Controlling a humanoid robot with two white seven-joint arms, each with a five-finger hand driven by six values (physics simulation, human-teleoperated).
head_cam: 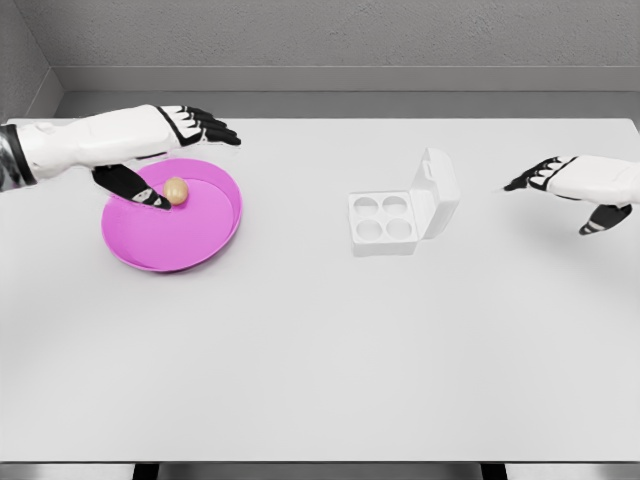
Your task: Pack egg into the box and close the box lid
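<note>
I see the egg in the pink plate, light, smooth and likely fragile, so my left robot hand, fingers spread just beside it, should pinch its sides gently; the right robot hand hovers spread, holding nothing.
</note>
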